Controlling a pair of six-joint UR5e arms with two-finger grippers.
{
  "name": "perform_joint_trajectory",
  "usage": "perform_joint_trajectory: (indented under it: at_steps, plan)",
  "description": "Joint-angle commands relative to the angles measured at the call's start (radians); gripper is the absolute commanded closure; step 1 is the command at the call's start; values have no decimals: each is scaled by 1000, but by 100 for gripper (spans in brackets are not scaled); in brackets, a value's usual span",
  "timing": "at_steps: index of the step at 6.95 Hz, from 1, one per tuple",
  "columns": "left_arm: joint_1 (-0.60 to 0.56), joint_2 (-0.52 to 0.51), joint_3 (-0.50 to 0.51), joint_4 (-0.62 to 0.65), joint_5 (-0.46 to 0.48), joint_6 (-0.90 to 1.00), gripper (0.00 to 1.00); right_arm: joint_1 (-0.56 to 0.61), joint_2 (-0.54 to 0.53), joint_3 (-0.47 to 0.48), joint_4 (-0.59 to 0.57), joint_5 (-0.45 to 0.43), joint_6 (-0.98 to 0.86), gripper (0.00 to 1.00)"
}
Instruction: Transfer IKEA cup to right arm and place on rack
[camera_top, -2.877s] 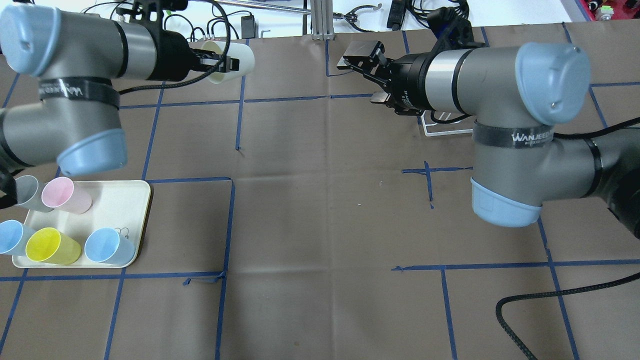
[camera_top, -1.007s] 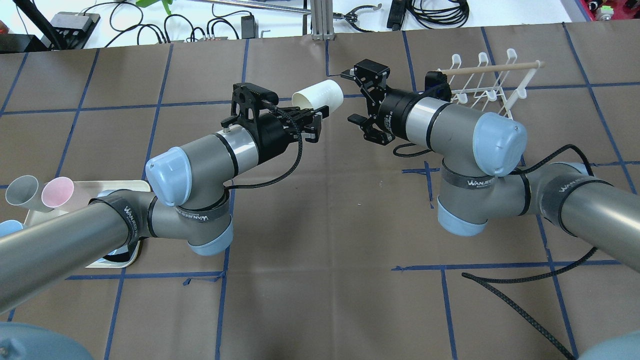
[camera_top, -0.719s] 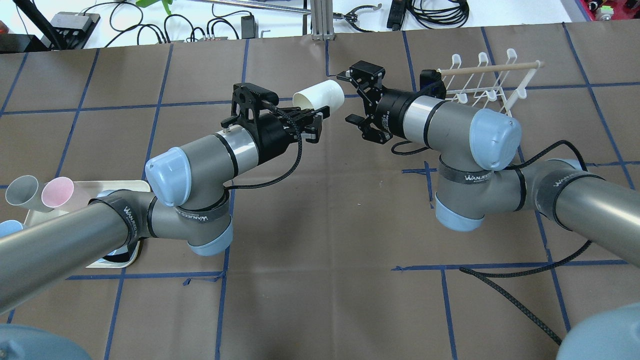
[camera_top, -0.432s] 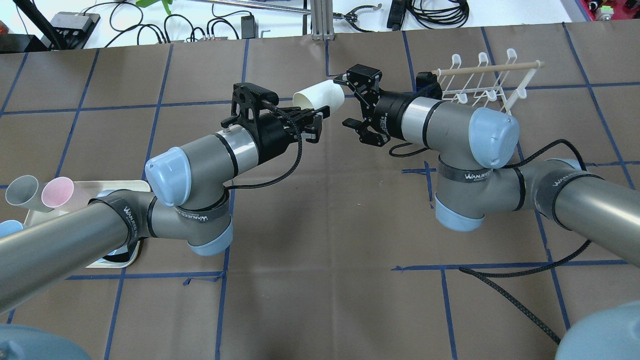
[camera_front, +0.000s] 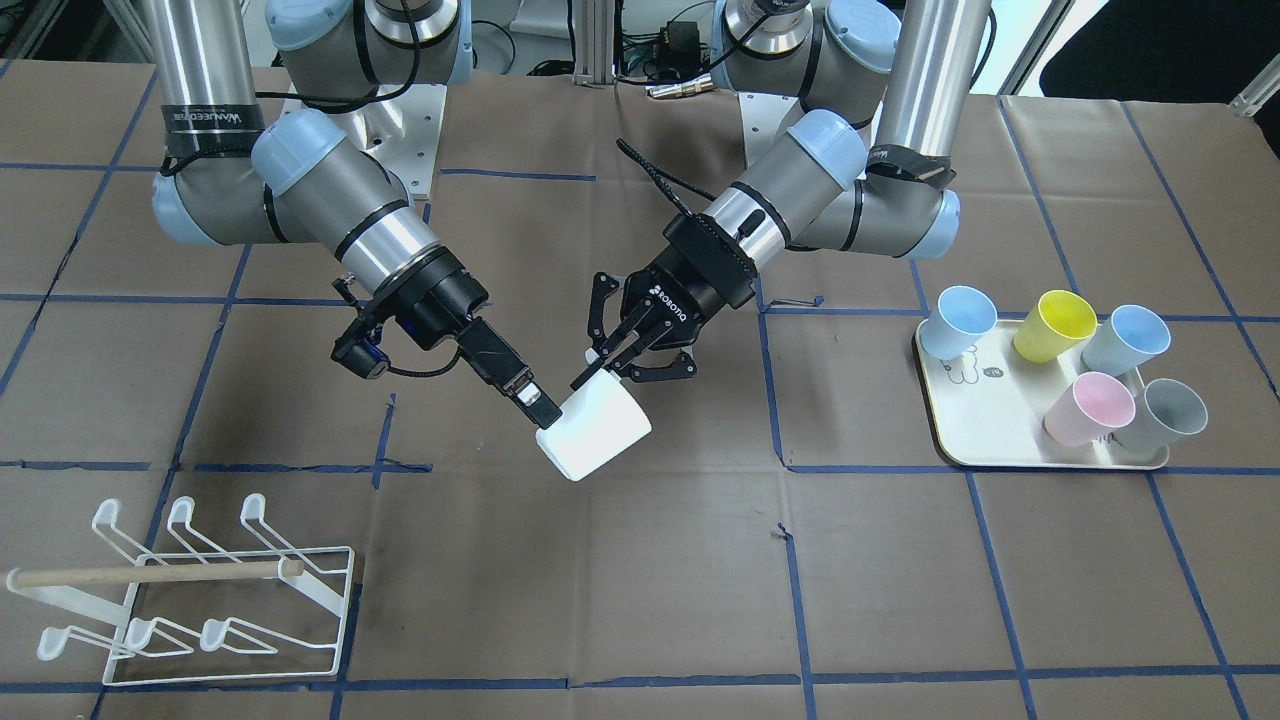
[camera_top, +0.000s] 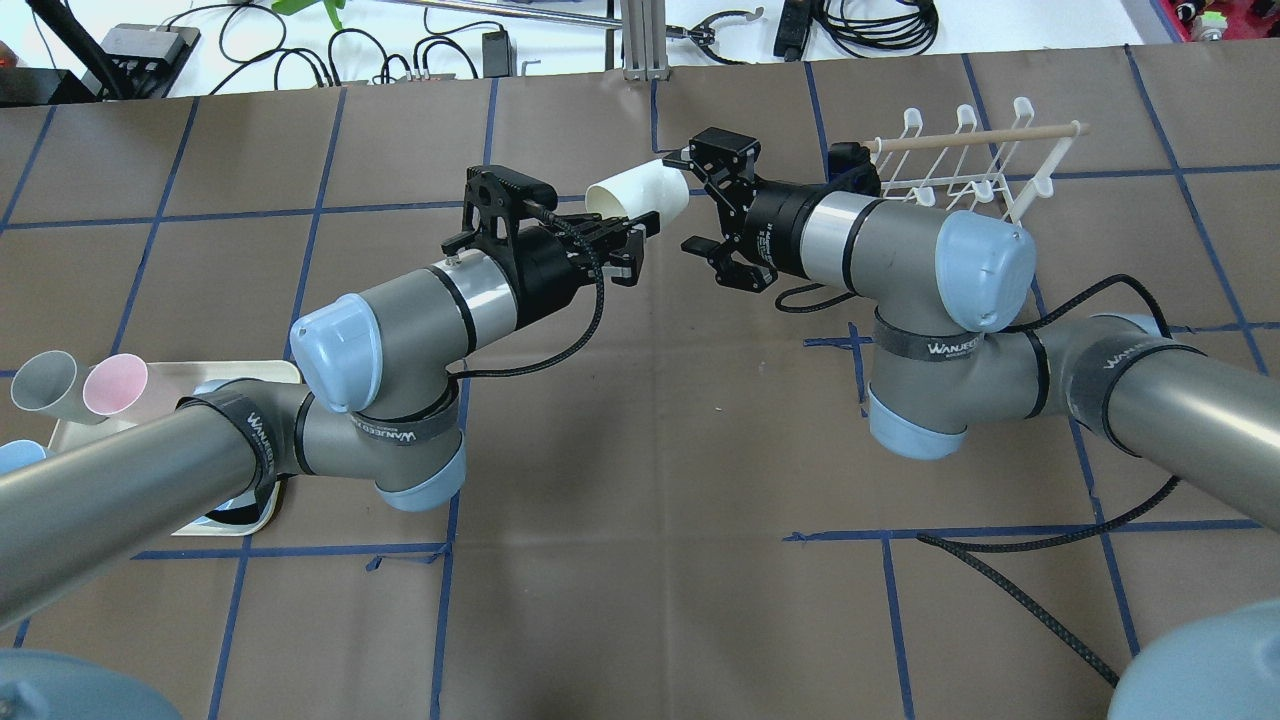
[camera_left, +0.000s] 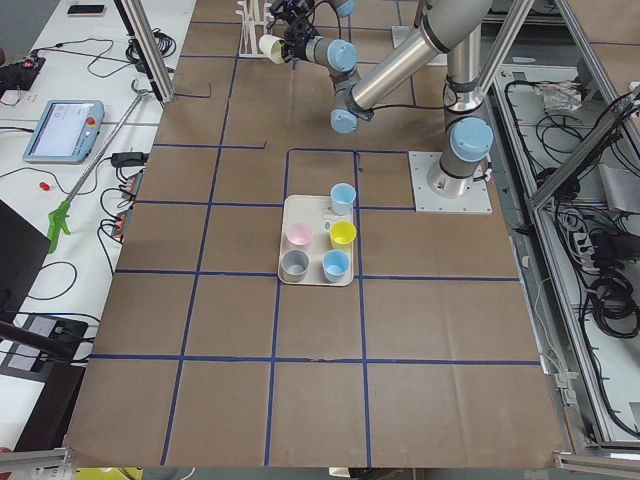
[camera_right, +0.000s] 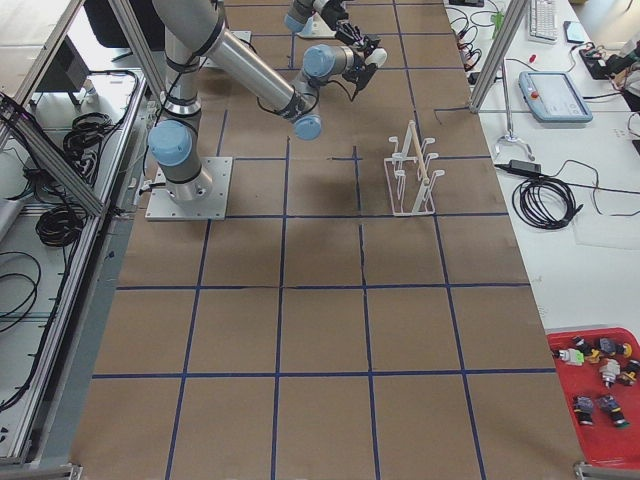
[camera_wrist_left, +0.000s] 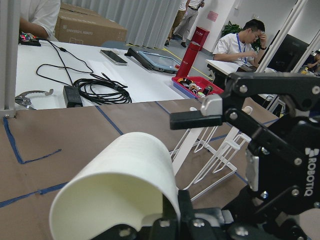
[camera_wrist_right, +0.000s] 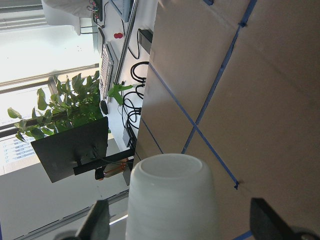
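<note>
A white cup (camera_top: 640, 188) is held sideways in the air over the table's middle. My left gripper (camera_top: 625, 240) is shut on its rim, with one finger inside the mouth, as the left wrist view shows on the cup (camera_wrist_left: 120, 190). My right gripper (camera_top: 697, 198) is open, and its block fingers straddle the cup's closed end without pressing it. In the right wrist view the cup's base (camera_wrist_right: 172, 195) sits centred between the fingers (camera_wrist_right: 97, 222). In the front view one right finger (camera_front: 505, 372) lies along the cup (camera_front: 597, 435). The white wire rack (camera_top: 975, 170) stands behind the right arm and holds no cup.
A cream tray (camera_front: 962, 425) at the robot's left holds several coloured cups: blue, yellow, pink and grey. The rack also shows in the front view (camera_front: 190, 590). Cables and tools lie beyond the table's far edge. A black cable (camera_top: 1020, 600) trails from the right arm.
Both arms first swung in to the table's middle. Over the last second the right gripper crept left until its open fingers straddle the cup's closed end. The left gripper kept still.
</note>
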Motion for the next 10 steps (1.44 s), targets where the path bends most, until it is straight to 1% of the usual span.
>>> perform_joint_trajectory:
  at_steps: [1,6,9,10]
  plan:
    - [0,2,1,0,1,0,97,6,26,-31,7,-2,2,1]
    - [0,0,1,0,1,0,97,30,87,-109,30,-11,19,1]
    - [0,0,1,0,1,0,96,46,92,-114,35,-13,25,1]
    - [0,0,1,0,1,0,96,53,89,-114,55,-13,25,1]
